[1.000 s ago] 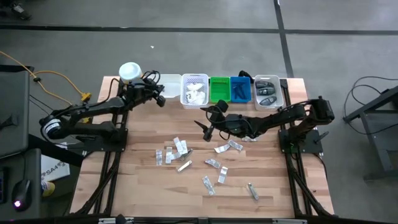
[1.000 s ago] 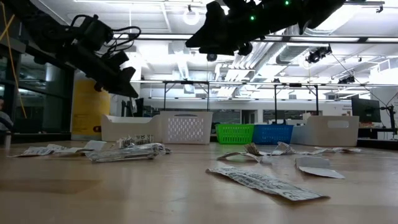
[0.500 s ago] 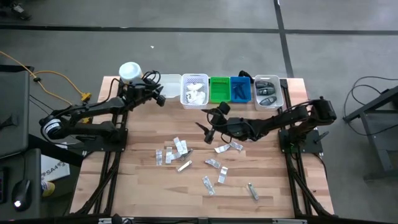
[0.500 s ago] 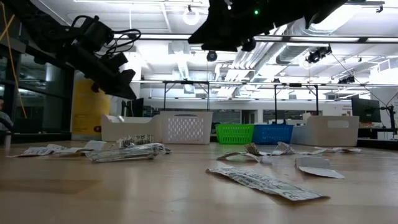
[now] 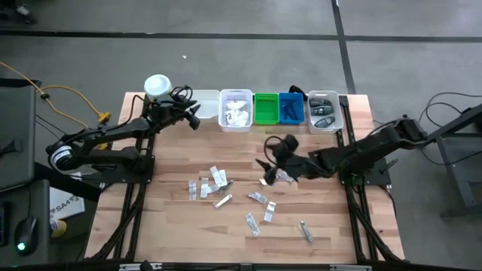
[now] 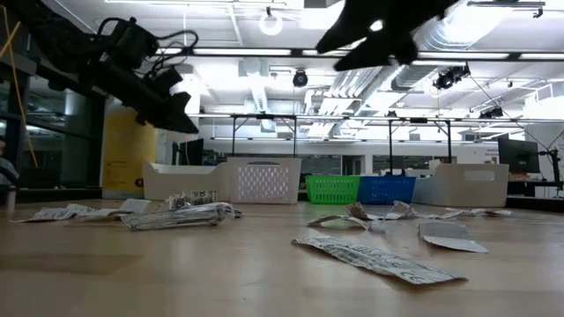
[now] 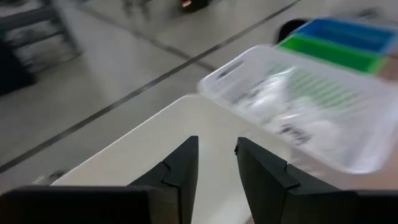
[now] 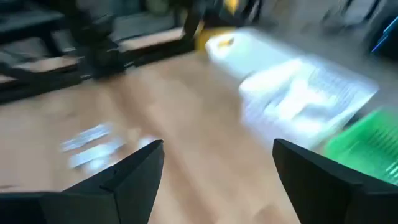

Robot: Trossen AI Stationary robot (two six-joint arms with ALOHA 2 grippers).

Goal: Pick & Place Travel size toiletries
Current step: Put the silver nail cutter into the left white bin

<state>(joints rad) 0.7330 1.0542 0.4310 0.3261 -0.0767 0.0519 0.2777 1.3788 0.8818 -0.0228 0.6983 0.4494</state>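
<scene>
The right gripper (image 5: 266,167) hangs above the middle of the bench (image 5: 166,226), its fingers spread wide in the right wrist view with nothing between them, just over a sachet (image 5: 280,177) that lies right of the bench's centre. The other travel size toiletries (image 5: 218,188) are strewn flat across the middle and toward the front edge: a loose cluster of clear and white sachets left of centre, a few more nearer the front, one (image 5: 305,231) close to the front right. Along the back edge stands a row of bins: a white tray (image 5: 205,98), a white basket (image 5: 236,96) already holding sachets, a green bin (image 5: 265,108), a blue bin (image 5: 291,106) and a clear bin (image 5: 324,110). The left gripper (image 5: 193,117) waits at the back edge over the white tray, its fingers a narrow gap apart and empty. The step in hand looks like a level move ahead of a descent onto a sachet. To do it well, the right gripper should come down with its fingers straddling the sachet's short width, low enough to scrape under the thin film, and close slowly, since flat foil tends to slide or buckle away. Taking one packet only keeps its neighbours undisturbed.
</scene>
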